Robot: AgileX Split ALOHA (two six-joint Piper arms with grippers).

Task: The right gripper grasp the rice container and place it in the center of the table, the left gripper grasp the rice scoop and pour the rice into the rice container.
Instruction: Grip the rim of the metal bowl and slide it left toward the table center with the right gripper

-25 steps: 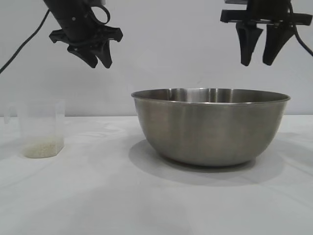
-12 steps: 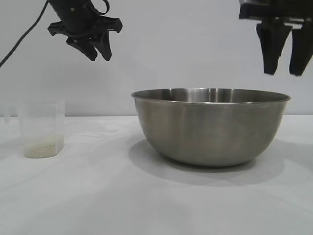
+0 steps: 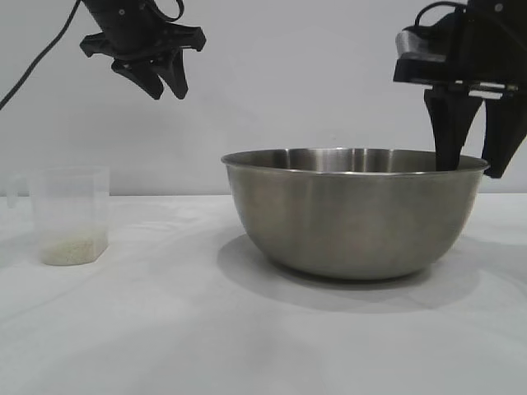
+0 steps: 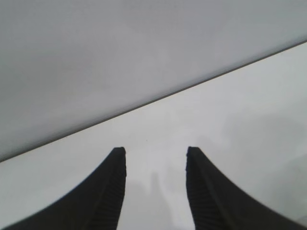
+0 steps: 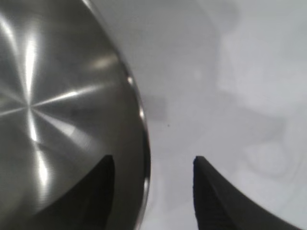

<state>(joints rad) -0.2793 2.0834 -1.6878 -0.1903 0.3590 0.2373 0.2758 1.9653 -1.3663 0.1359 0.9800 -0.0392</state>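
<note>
Now right gripper (image 3: pixel 470 169) fingers apart, straddling bowl rim (image 5: pixel 144 143)

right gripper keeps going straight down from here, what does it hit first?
Probably the rice container: the right gripper points down with its rim between the open fingers, one inside, one outside. Continuing, its palm likely meets the rim.

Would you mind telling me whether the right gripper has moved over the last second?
Yes. The right gripper has come down toward the steel bowl; its fingers now straddle the bowl's right rim, one inside and one outside.
</note>
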